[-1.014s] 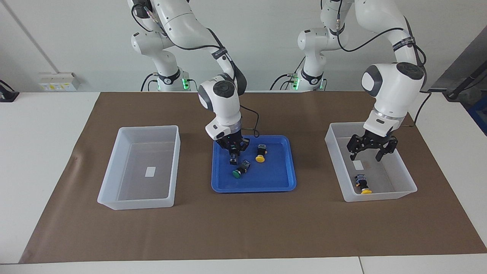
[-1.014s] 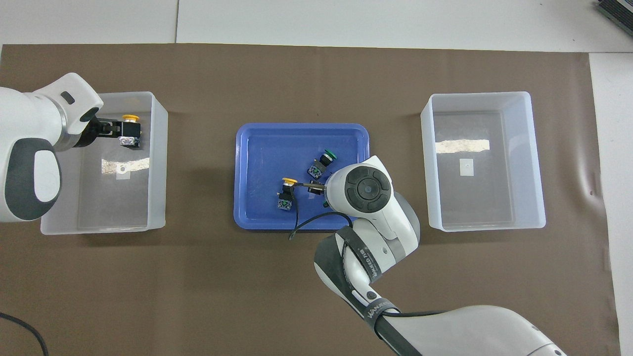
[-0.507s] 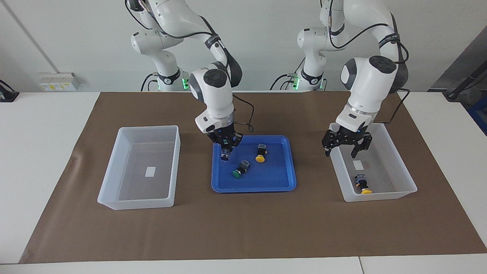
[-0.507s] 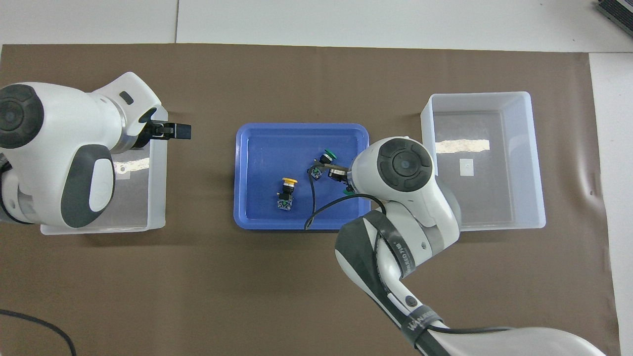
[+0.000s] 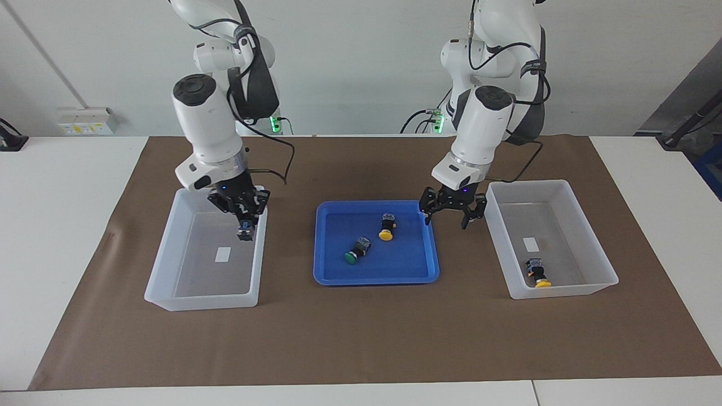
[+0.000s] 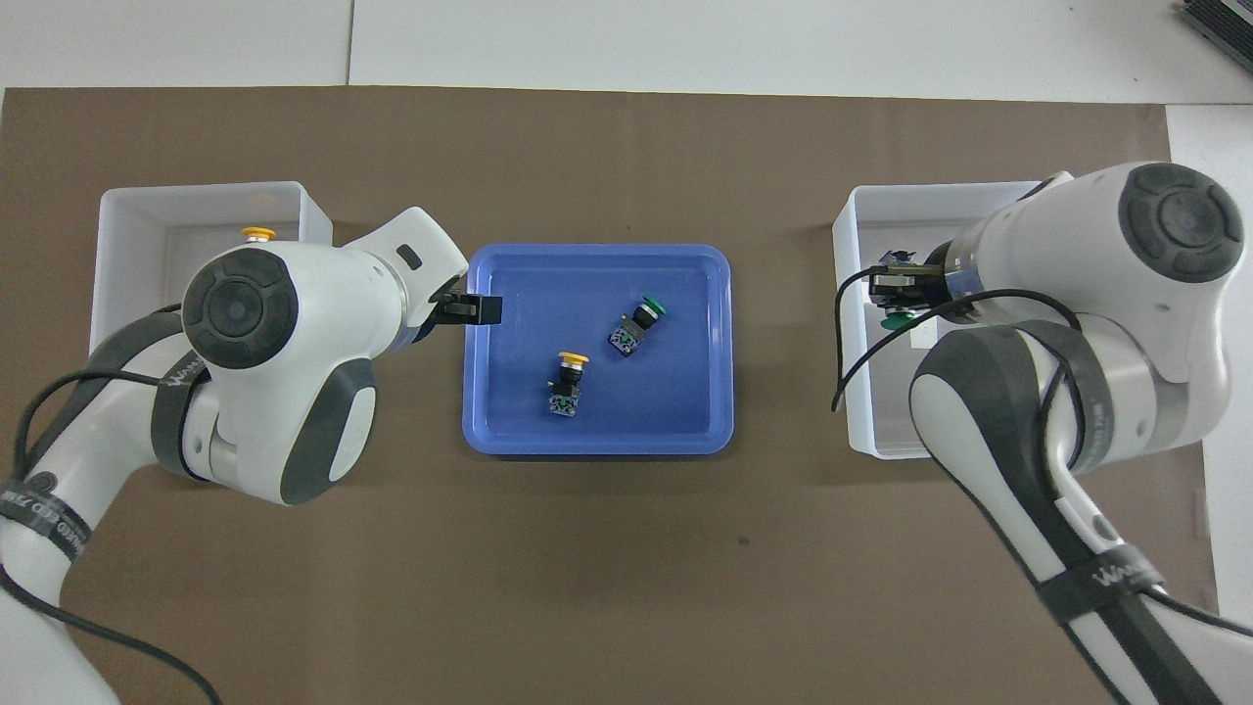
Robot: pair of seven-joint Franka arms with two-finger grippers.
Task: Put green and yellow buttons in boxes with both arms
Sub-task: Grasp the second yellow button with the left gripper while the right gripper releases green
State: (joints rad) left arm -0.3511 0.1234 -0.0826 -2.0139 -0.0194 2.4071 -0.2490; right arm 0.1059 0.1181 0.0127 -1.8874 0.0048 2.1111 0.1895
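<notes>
While the R tool (image 5: 245, 221) hangs over the box (image 5: 163, 282) at the R arm's end of the worktop (image 5: 56, 225), above the wall on the tray side, it is clamped on a button (image 5: 244, 230); the cap looks green in the overhead view, tho it's mostly hidden by the fingers. That box holds nothing else but its white label (image 5: 223, 254).

L tool (image 5: 452, 207) is up over the gap btw the blue tray (image 5: 375, 278) and the 2nd box (image 5: 564, 290), fingers spread wide, gripping nothing.

In the tray lie 2 buttons on their sides, near each other but apart: a green one (image 5: 355, 252) and a yellow one (image 5: 387, 228), the yellow nearer the robots.

2nd box, at the L arm's end, has a yellow button (image 5: 538, 273) on its side, cap pointing away from the robots, just farther from them than that box's label (image 5: 529, 244).

Brown mat (image 5: 361, 338) covers the worktop under all 3 containers.
</notes>
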